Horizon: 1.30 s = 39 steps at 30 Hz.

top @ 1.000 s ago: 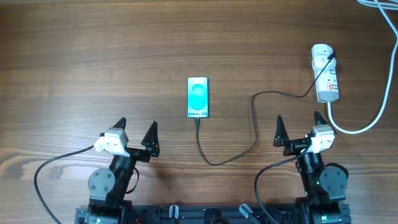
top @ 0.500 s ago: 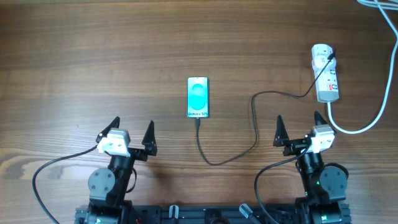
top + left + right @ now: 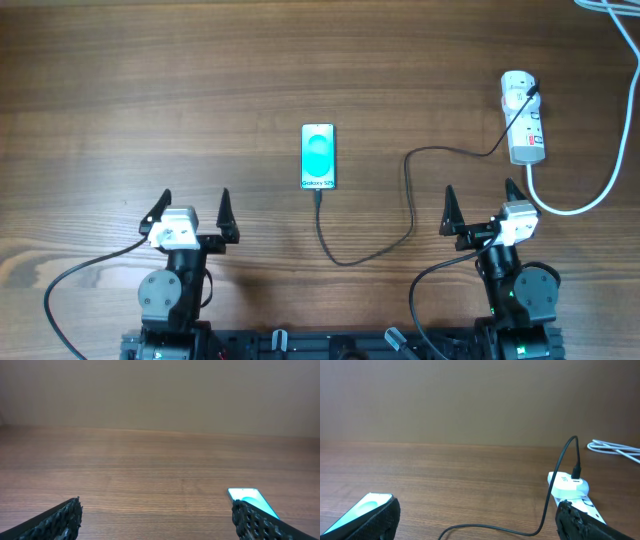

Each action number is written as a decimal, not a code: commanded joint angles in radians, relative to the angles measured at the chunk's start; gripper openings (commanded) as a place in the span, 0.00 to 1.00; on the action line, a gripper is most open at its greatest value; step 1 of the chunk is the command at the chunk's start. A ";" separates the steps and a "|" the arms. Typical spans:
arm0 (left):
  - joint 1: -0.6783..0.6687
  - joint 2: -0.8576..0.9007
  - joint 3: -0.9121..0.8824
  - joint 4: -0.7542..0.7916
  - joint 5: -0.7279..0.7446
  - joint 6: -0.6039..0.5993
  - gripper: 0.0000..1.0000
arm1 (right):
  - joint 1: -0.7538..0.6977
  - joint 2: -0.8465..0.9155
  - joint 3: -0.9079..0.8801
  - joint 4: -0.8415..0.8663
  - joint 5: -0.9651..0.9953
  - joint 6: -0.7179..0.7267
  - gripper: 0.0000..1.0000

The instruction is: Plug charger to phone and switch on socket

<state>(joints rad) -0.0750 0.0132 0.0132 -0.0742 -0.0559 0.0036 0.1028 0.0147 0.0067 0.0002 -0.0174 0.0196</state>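
The phone point(image 3: 318, 156) lies flat at the table's middle, cyan screen up, white text strip at its near end. The thin black charger cable point(image 3: 408, 190) runs from the socket point(image 3: 523, 130) at the far right, loops down, and its tip point(image 3: 318, 196) meets the phone's near end. The socket is a white power strip with a black plug at its far end. My left gripper point(image 3: 192, 207) is open and empty, near and left of the phone. My right gripper point(image 3: 480, 205) is open and empty, near the socket. The phone point(image 3: 250, 498) point(image 3: 362, 508), the cable point(image 3: 555, 492) and the socket point(image 3: 570, 487) show in the wrist views.
A thick white cord point(image 3: 600, 190) curves from the socket's near end up the table's right edge, also showing in the right wrist view point(image 3: 615, 450). Black arm cables point(image 3: 80, 275) trail by the arm bases at the near edge. A plain wall stands behind the table.
My left gripper has drawn back to the left, turning to point straight ahead. The right arm, phone, cable and socket have not moved.
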 commanded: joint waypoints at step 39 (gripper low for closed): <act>0.014 -0.011 -0.007 0.003 0.013 0.048 1.00 | -0.005 -0.011 -0.002 0.005 0.017 -0.017 1.00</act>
<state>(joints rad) -0.0689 0.0132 0.0132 -0.0746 -0.0517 0.0334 0.1024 0.0147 0.0067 0.0002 -0.0174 0.0196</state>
